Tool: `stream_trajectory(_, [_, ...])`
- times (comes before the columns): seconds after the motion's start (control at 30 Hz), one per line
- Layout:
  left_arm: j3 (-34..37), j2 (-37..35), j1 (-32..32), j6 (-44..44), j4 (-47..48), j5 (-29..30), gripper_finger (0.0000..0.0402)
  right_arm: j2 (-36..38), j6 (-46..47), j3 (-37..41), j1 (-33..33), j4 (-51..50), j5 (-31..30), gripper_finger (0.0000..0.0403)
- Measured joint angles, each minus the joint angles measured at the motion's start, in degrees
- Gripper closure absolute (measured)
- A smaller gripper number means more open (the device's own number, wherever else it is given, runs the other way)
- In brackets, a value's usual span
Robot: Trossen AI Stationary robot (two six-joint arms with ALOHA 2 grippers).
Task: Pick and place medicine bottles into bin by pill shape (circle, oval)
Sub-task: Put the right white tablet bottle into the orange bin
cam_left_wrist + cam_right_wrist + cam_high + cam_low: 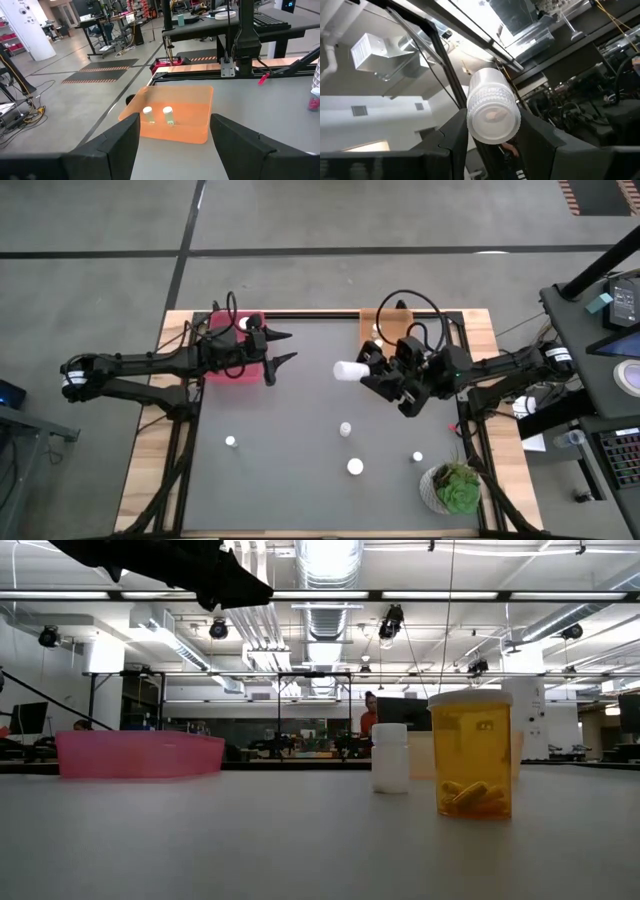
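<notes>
From above: the right gripper point(368, 370) is up over the middle of the table, clamped on a white bottle point(349, 370) that sticks out sideways past its fingers. The left gripper point(282, 347) sits beside the pink bin point(215, 372) with its fingers spread and nothing between them. The orange bin point(369, 323) is at the far edge near the right arm, with a couple of bottles in it. Four more little bottles stand on the dark mat, nearest one here point(345, 429), well apart from each other, and a potted plant point(455, 488) sits in the near right corner.

Table level: an amber bottle point(471, 754) with oval-looking pills at the bottom stands close to the camera, a small white one point(390, 758) a bit further back, and the pink bin off to the side.

Left wrist: open fingers looking straight at the orange bin point(172, 117) — two small bottles point(168, 115) standing inside.

Right wrist: the held bottle point(492, 106) is pinched across its body, ribbed cap toward the camera, tipped up at the ceiling.

My read on handling — these look like light, stiff plastic, smooth and round, so probably prone to rolling or twisting in the fingers. Gripping across the middle of the body seems safest; near the cap it would likely pivot. A moderate squeeze should do, they don't look fragile, but the standing ones look easy to knock over
</notes>
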State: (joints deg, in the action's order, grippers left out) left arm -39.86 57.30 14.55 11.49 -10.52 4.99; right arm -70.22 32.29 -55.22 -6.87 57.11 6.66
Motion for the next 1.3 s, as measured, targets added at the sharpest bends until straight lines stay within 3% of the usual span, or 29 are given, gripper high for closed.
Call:
stream_trajectory(0.33, [-0.1,-1.2,0.0,1.4,3.9,0.0,0.0175,0.0,0.0,0.0,0.0,-5.4,0.0,0.0266])
stream_trajectory(0.57, [-0.1,-5.0,0.0,2.5,9.1,0.0,0.0175,0.0,0.0,-3.3,0.0,-19.6,0.0,0.0266])
stream_trajectory(0.7, [-0.1,-6.1,0.0,2.4,10.0,0.0,0.0175,0.0,-0.9,-7.9,0.4,-35.3,-1.2,0.0266])
stream_trajectory(0.97, [-0.1,-5.4,0.0,2.4,9.5,0.0,0.0175,-1.9,-0.1,-21.5,4.1,-81.0,-14.4,0.0266])
stream_trajectory(1.1, [-0.1,-5.0,0.0,2.5,9.3,0.0,0.0175,-4.7,2.2,-26.8,9.6,-98.0,-14.0,0.0266])
stream_trajectory(1.3, [-0.1,-4.9,0.0,2.5,9.0,0.0,0.0175,-11.0,0.8,-32.7,21.6,-119.4,-8.3,0.0266])
